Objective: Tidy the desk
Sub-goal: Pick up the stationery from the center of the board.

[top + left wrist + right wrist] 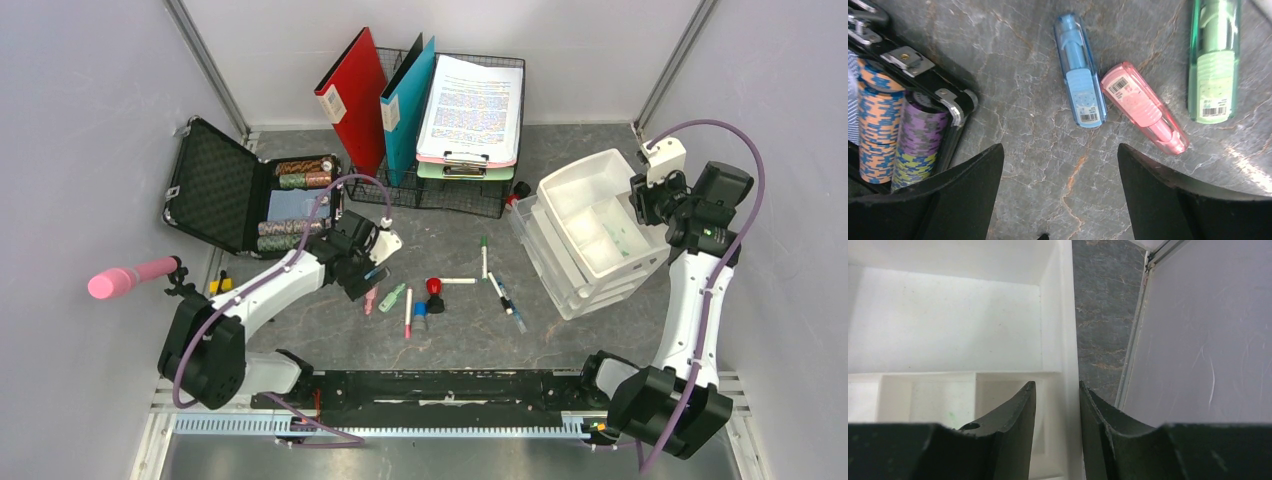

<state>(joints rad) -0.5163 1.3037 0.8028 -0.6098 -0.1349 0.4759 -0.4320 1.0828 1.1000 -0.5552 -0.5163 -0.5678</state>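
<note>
You look set for a pickup: left claw [1059,152] released over the blue dispenser [1080,75], so lower and clench; right claw [1056,390] straddles the tray wall [1066,315], grip unclear.

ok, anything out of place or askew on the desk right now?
Yes. Pens and markers lie scattered at all angles on the desk. A blue dispenser, pink dispenser and green dispenser lie loose near the open black case. The white drawer unit has its trays staggered, not flush.
</note>
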